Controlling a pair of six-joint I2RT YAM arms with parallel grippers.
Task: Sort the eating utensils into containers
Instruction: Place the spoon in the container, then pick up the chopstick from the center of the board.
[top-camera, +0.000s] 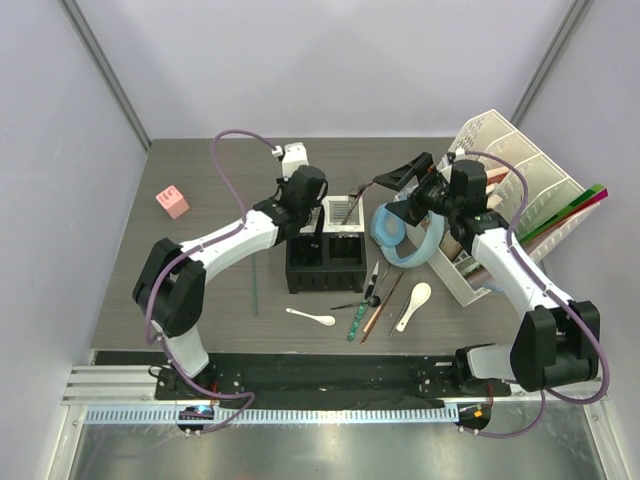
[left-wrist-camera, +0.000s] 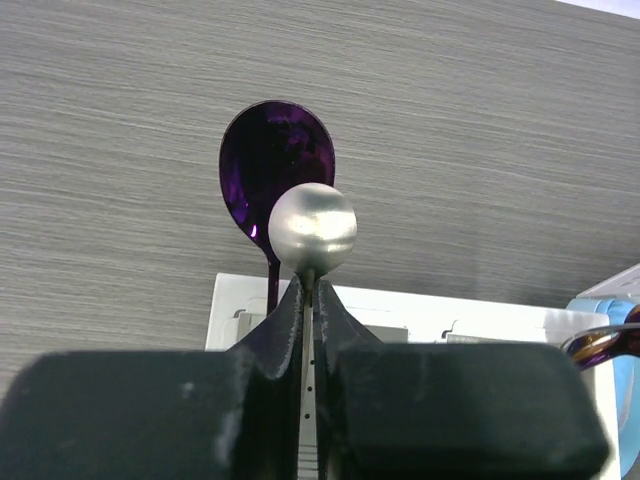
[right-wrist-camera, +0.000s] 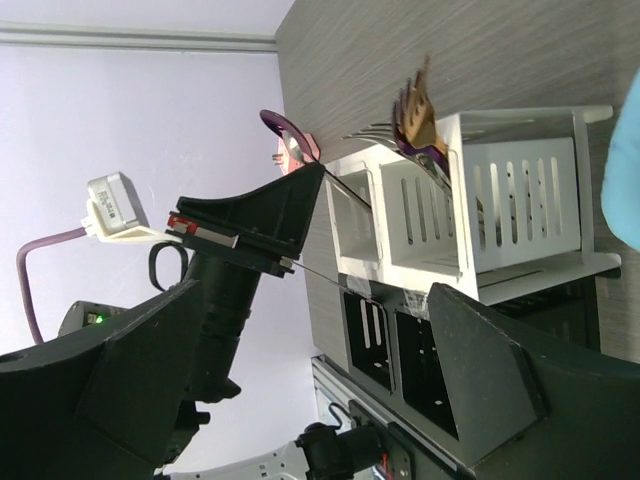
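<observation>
The black caddy (top-camera: 325, 262) with white-rimmed rear compartments stands mid-table. My left gripper (top-camera: 314, 208) hangs over its rear left compartment, shut (left-wrist-camera: 310, 287) on the thin handle of a silver round-bowled spoon (left-wrist-camera: 312, 228). A purple spoon (left-wrist-camera: 277, 165) stands in the white compartment behind it. My right gripper (top-camera: 400, 178) is open and empty just right of the caddy, which shows between its fingers (right-wrist-camera: 320, 300). A copper fork and a purple fork (right-wrist-camera: 420, 120) stand in a white compartment. On the table lie two white soup spoons (top-camera: 312, 317) (top-camera: 415, 303), a green-patterned piece (top-camera: 356, 322), a black knife (top-camera: 372, 285) and chopsticks (top-camera: 385, 305).
A light blue ring (top-camera: 405, 245) lies between the caddy and the big white slotted rack (top-camera: 510, 200) at the right. A pink block (top-camera: 172, 202) sits far left. A thin green stick (top-camera: 255, 285) lies left of the caddy.
</observation>
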